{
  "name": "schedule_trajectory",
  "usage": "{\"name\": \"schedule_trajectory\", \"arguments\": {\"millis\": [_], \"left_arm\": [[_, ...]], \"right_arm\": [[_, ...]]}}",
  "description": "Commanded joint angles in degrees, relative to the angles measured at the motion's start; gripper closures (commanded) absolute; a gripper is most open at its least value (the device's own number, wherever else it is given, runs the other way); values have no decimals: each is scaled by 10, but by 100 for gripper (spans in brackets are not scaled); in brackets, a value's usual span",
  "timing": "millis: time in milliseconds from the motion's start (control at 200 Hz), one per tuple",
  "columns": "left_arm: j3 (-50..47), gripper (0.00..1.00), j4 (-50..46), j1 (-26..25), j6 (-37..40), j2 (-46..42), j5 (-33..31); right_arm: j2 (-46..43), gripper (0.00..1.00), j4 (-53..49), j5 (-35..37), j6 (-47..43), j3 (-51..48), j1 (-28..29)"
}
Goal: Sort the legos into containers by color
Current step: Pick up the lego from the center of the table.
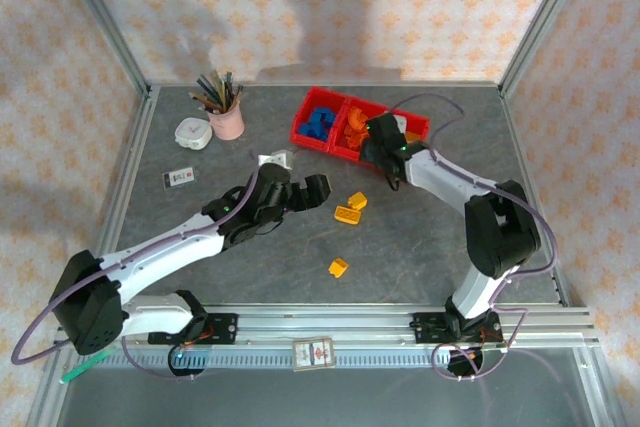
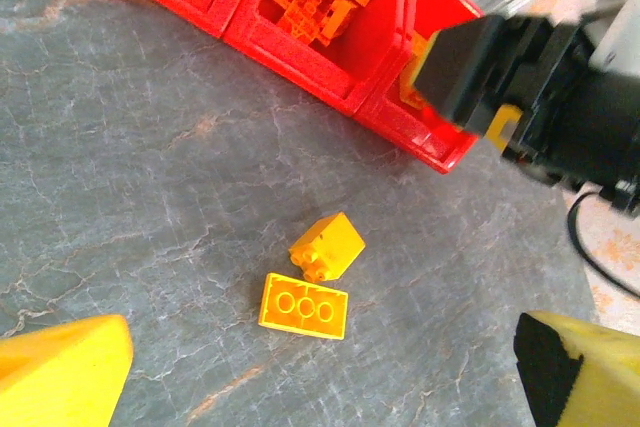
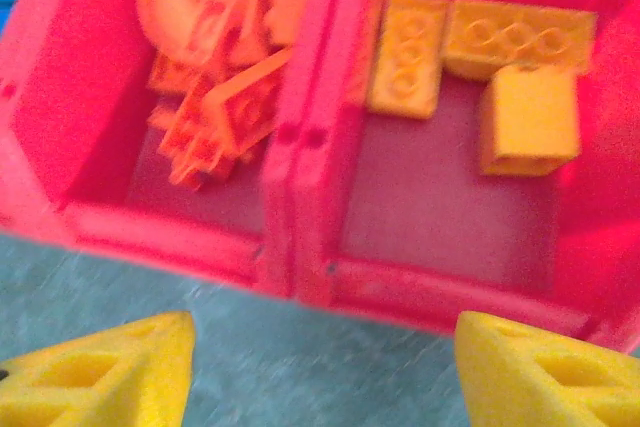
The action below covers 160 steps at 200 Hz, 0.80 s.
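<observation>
You are holding the right gripper [image 1: 381, 133] over the right end of the red bins [image 1: 310, 141]. In its wrist view the jaws are standing apart with nothing between them, just in front of the bins' near wall [image 3: 300, 267]. The orange legos [image 3: 210, 77] are lying in the middle compartment and the yellow legos [image 3: 470, 47] in the right one. The blue legos [image 1: 320, 123] are sitting in the left compartment. You are keeping the left gripper [image 1: 317, 189] in front of the bins, well above the table [image 1: 420, 247], its jaws wide apart and empty. A yellow sloped brick [image 2: 328, 245] and a yellow plate [image 2: 304, 306] are lying touching each other just in front of the bins, and a third yellow brick [image 1: 338, 268] is lying farther out, well apart from the bins.
</observation>
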Motion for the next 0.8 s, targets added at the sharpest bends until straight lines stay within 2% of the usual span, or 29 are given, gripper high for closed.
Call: {"name": "schedule_trajectory", "arguments": {"millis": [0, 155, 345, 731, 796], "left_arm": [[-21, 1, -23, -2, 4, -29, -27], [-45, 1, -31, -2, -7, -59, -39], [-76, 1, -34, -2, -21, -84, -52], [-101, 1, -39, -1, -29, -100, -62], [-102, 1, -39, -1, -28, -100, -61]], "right_arm": [[-27, 30, -9, -4, 17, -30, 19], [-40, 27, -2, -7, 36, -63, 54], [-37, 23, 31, -47, 53, -105, 80], [6, 18, 43, -24, 159, -116, 117], [16, 18, 33, 0, 178, -110, 128]]}}
